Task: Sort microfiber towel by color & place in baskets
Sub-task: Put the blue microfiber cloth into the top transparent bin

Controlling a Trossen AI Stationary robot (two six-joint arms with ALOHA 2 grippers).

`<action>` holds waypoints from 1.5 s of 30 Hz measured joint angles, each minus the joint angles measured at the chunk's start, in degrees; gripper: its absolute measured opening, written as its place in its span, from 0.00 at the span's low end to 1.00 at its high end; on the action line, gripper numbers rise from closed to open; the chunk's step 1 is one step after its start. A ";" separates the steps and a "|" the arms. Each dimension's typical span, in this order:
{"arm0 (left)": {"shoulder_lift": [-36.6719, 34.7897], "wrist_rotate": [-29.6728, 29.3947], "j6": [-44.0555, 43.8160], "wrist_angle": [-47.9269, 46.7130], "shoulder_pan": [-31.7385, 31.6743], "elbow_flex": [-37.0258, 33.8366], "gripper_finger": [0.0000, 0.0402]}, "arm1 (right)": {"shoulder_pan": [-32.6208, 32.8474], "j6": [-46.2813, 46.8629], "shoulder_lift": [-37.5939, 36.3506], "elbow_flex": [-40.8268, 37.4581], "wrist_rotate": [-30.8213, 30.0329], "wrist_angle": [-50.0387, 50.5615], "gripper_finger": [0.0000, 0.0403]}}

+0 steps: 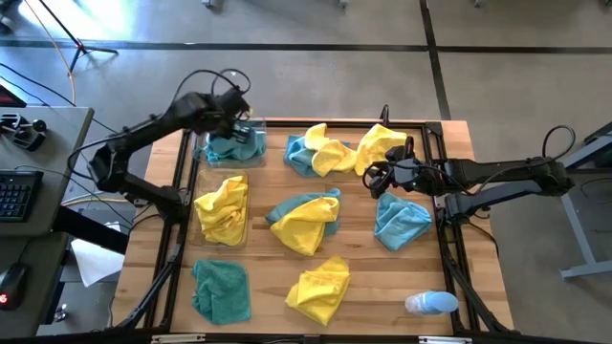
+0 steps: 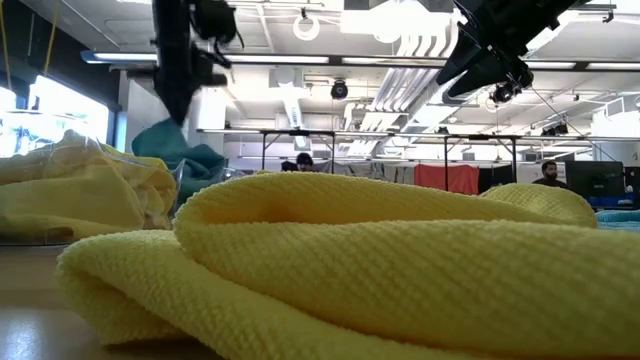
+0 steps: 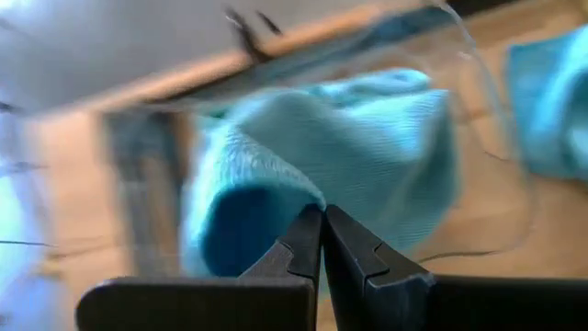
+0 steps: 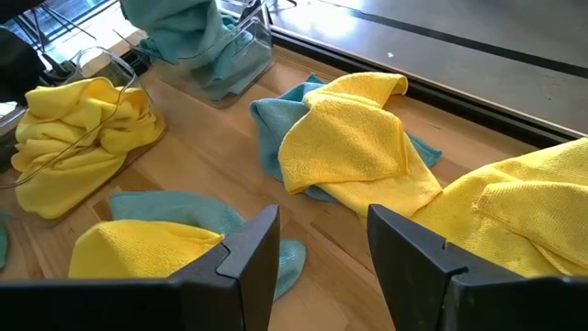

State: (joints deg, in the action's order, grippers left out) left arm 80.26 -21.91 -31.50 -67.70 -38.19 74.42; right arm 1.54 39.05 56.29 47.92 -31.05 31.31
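Left claw (image 1: pixel 239 122) over far-left basket (image 1: pixel 256 129), fingers pinched shut, holding a teal towel.
Teal towel (image 1: pixel 234 145) piled in that basket; yellow towel (image 1: pixel 222 208) in near basket (image 1: pixel 198 229). Right claw (image 1: pixel 375 178) hovered part-open, empty, above bench (image 1: pixel 382 277) beside yellow towel at far right (image 1: pixel 379 143). Remaining teal and yellow towels scattered loose across bench.

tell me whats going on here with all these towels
Two robot arms are sorting towels by color. The left gripper, shut on a teal towel, holds it over the far clear basket. The near basket holds yellow towels. The right gripper hovers open above the loose towels on the table.
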 joint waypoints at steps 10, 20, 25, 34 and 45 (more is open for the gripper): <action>1.64 11.15 -2.52 20.12 -7.15 -16.04 0.00 | 0.00 1.46 0.00 0.00 0.00 0.01 0.40; 6.43 11.32 -5.95 27.19 -9.58 -19.53 0.00 | 0.00 3.00 0.00 0.00 0.01 0.04 0.40; 9.86 12.62 -5.97 27.57 -9.58 -19.53 0.04 | 0.00 4.45 0.00 0.00 0.02 0.14 0.40; 13.21 13.51 -5.93 27.99 -9.58 -19.40 0.15 | 0.00 4.48 0.00 0.00 0.02 0.20 0.40; 8.83 13.92 -5.93 27.13 -9.36 -19.59 0.20 | 0.00 4.46 0.00 0.00 0.02 0.49 0.40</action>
State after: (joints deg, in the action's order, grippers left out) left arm 89.09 -7.99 -37.43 -40.57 -47.55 54.83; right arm 1.54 43.51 56.29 47.92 -31.03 31.79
